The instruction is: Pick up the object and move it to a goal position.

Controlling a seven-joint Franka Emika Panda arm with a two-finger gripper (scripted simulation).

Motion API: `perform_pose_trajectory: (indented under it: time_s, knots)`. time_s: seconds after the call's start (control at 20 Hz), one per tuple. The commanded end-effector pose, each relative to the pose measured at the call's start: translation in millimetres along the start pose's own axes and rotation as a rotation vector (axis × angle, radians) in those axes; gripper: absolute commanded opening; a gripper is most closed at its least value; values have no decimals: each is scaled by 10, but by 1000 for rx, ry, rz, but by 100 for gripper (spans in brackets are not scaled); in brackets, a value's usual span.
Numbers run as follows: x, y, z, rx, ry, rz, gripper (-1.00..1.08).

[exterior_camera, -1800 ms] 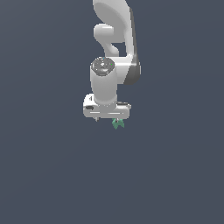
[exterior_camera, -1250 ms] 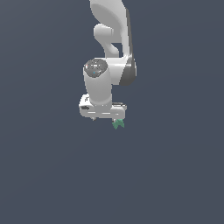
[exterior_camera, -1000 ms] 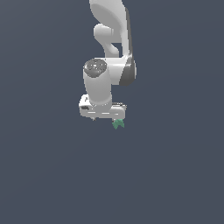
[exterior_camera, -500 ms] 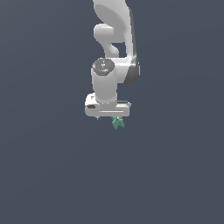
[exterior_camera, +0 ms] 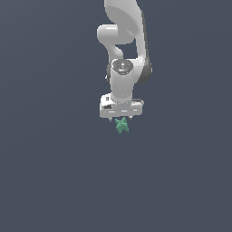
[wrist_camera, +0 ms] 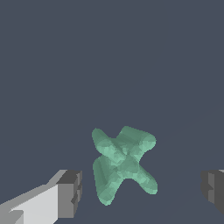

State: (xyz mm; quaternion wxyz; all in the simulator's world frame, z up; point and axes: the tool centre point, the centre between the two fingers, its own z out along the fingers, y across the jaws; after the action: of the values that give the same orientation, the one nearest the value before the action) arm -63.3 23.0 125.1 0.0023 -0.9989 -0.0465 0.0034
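The object is a small teal-green piece of rounded bars joined crosswise, lying on the dark grey surface. In the exterior view it shows just below the white gripper's body, narrower than that body. In the wrist view the object lies between the two dark finger pads, one pad on one side and the other far on the other side. The gripper is open wide, and neither pad touches the object. The gripper stands right over the object.
The white arm rises from the gripper toward the top of the exterior view. The plain dark grey surface fills both views. No other object shows.
The gripper has shifted toward the exterior view's right and now sits centred over the object. The object has stayed in place. The gripper stays open.
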Motion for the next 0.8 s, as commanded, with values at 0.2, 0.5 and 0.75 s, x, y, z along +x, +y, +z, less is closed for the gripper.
perform_pose_trajectory:
  time_s: [0.2, 0.5, 0.75]
  knots:
    - [-92, -116, 34, -5, 6, -38, 100]
    - [-87, -109, 84, -4, 6, -36, 100]
    - [-97, -115, 295, -5, 6, -38, 100]
